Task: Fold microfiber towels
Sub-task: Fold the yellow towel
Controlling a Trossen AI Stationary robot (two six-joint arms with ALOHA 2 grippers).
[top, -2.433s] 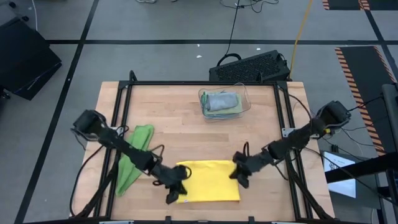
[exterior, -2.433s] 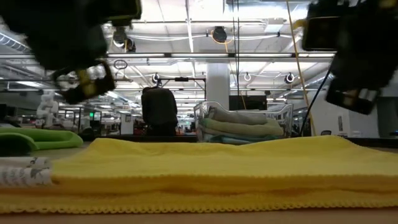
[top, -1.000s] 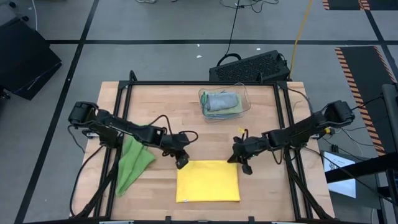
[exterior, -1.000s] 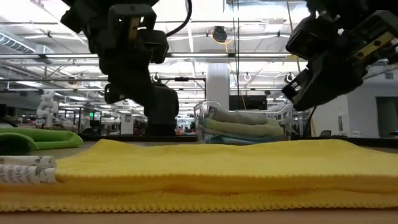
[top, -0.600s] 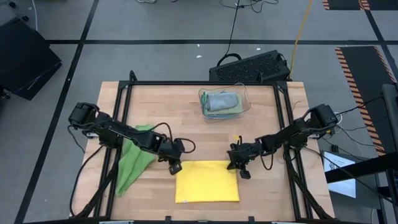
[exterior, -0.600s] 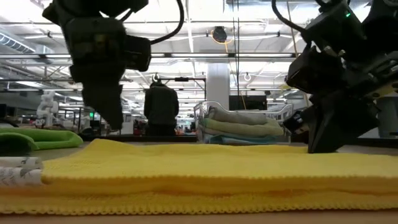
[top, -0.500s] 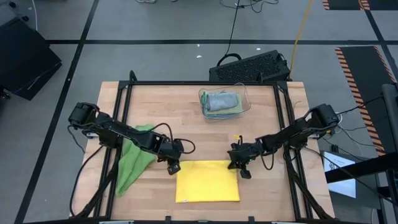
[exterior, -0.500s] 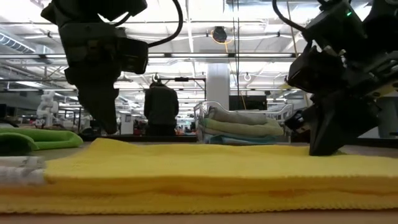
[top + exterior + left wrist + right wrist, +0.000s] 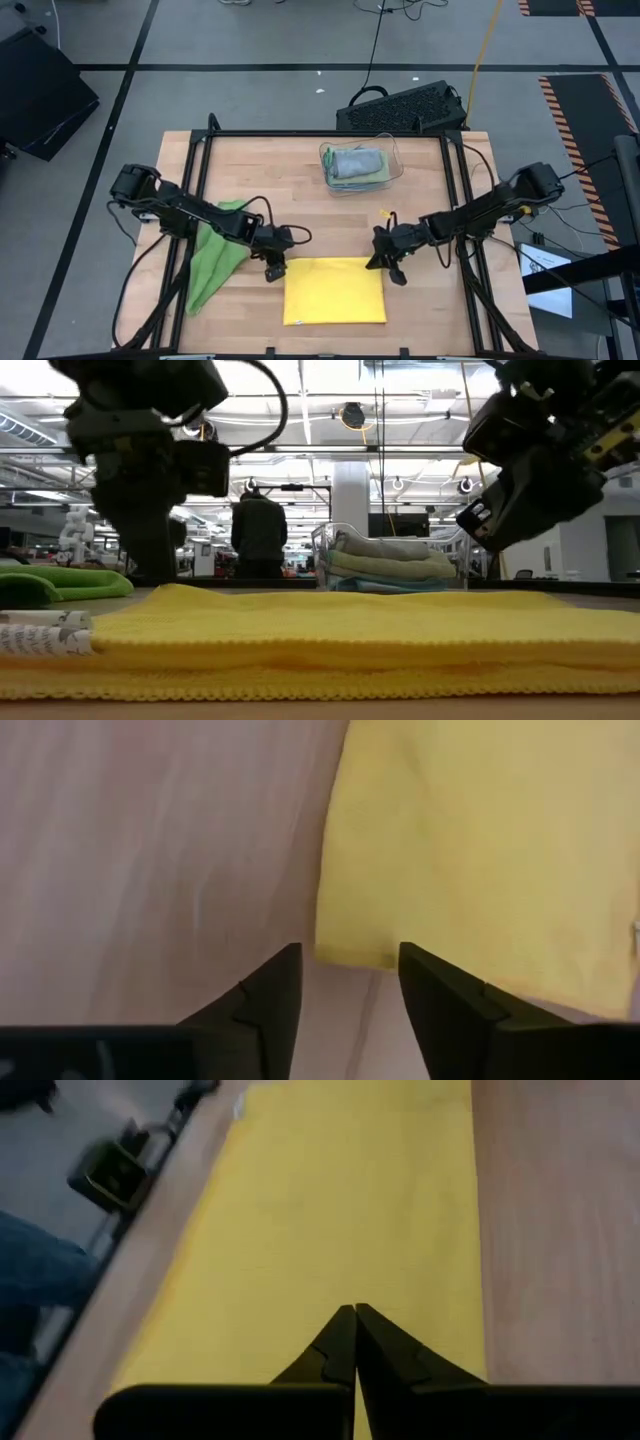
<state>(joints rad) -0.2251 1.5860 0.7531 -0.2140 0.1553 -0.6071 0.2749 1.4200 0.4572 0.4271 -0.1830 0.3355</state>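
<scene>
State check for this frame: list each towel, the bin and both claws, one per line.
yellow towel: folded flat, not held
bright green towel: crumpled, unfolded
clear bin: holds folded towels
left claw: open, at the yellow towel's far left corner
right claw: shut, empty, above the far right corner

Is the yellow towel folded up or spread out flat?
Folded. The yellow towel lies as a neat rectangle on the table, and the low view shows stacked layers along its near edge.

Grey floor (image 9: pixel 250 40) with black tape lines; ceiling strip lights (image 9: pixel 300 420); central white column (image 9: pixel 351 500); person (image 9: pixel 259 538) standing beyond.
</scene>
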